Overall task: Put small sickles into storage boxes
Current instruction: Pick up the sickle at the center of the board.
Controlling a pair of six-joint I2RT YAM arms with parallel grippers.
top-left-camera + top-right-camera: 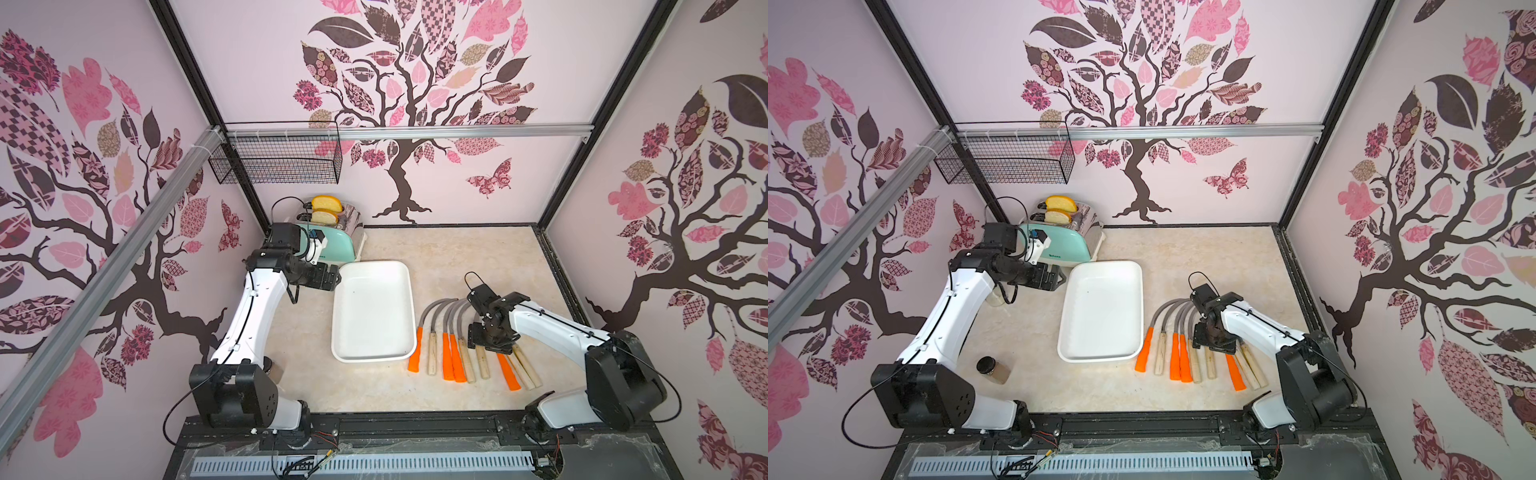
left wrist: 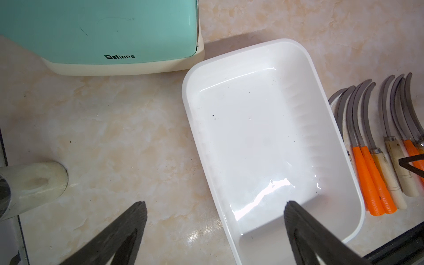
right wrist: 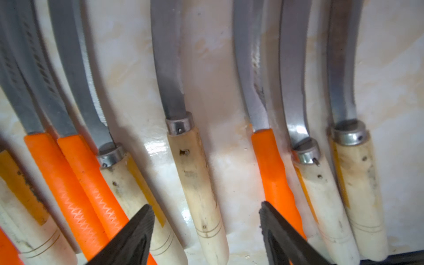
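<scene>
On the marble tabletop [image 1: 457, 257], open right claw [image 3: 205, 205] hangs over a wooden-handled sickle [image 3: 195, 174]; left claw [image 2: 215, 203] open.

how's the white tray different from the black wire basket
The white tray is solid, glossy plastic with rounded corners; the wire basket is open black mesh with square corners. The tray lies flat on the table beside the sickles; the basket hangs from the rail up on the back wall. Both are rectangular, open-topped and hold nothing.
</scene>
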